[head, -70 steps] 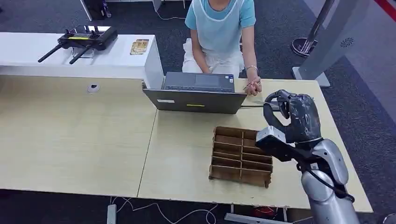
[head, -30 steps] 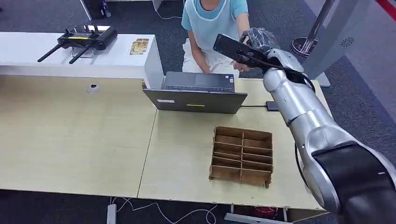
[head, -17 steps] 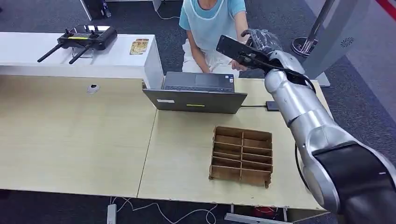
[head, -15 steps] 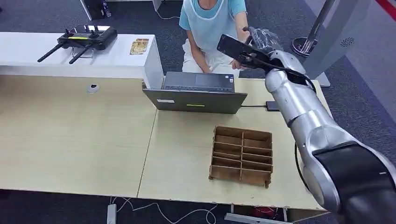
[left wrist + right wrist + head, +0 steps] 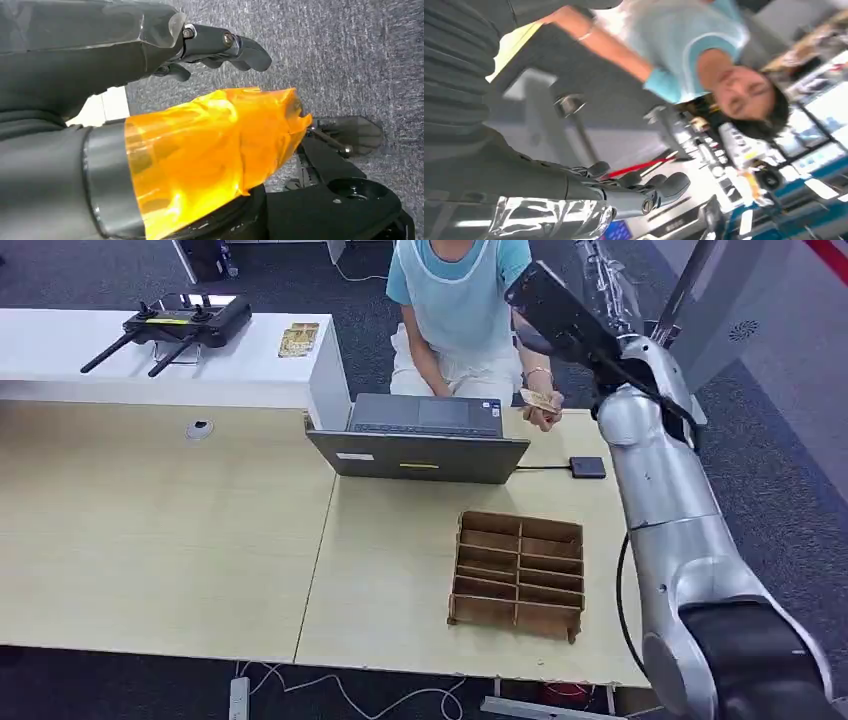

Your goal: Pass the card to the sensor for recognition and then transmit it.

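The card (image 5: 541,400) sat in the person's hand (image 5: 541,410), pinched over the far edge of the desk (image 5: 170,530) just behind the laptop (image 5: 420,445), so it looked like the handover was basically done. The robot's right arm was raised high, with the right hand (image 5: 600,275) up near the top of the head view, well above the card. In the right wrist view the fingers (image 5: 644,187) stretched out straight with nothing between them, so that hand was empty and spread. The left hand (image 5: 215,47) hung over grey carpet with its fingers loosely extended and nothing held either. As for handling, the card read as thin, light and stiff, probably a bit slick, so it would want a pinch on 1 short edge between thumb and finger rather than a full wrap, leaving the flat face free for the sensor (image 5: 587,467), the small dark pad cabled to the laptop. Counts: 1 card in play, 1 sensor, 1 laptop, 1 wooden divider tray (image 5: 517,573), 1 person, plus 1 small stack of tan cards (image 5: 298,339) and 1 black controller (image 5: 185,325) on the white counter (image 5: 60,350).
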Robot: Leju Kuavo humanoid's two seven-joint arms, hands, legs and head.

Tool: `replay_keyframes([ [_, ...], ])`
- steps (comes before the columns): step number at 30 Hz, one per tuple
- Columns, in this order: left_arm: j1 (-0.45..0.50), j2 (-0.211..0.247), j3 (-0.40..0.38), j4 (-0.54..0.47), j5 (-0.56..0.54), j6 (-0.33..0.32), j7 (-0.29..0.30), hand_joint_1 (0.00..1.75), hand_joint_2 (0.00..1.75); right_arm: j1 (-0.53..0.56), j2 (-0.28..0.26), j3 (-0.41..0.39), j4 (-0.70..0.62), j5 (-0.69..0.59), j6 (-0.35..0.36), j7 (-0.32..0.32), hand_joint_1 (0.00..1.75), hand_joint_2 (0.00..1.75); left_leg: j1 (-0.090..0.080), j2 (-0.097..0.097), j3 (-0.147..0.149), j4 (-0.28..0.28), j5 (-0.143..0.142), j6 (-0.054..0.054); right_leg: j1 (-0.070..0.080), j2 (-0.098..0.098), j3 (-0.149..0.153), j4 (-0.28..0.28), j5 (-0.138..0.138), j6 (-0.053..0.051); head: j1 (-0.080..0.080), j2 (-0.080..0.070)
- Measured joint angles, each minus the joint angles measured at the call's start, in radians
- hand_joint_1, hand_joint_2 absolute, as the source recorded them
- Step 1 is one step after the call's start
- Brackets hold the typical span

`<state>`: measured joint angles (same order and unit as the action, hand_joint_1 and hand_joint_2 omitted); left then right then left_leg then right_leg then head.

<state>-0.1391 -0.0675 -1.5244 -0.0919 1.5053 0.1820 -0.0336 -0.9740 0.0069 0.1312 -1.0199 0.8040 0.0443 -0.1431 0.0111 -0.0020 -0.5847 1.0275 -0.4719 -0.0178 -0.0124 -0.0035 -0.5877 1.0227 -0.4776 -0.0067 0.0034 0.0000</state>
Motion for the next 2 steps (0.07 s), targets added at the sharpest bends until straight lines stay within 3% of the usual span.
replay_keyframes([
  [2,0.002,-0.002,0.0,0.0,0.016,0.004,0.0,0.0,0.0,0.052,-0.014,-0.033,-0.107,-0.111,0.039,-0.023,0.0,1.75,0.0,0.0,0.0,0.0,0.0,0.0,0.0,0.0,0.0,0.0,0.0,0.0,0.0,0.0],
])
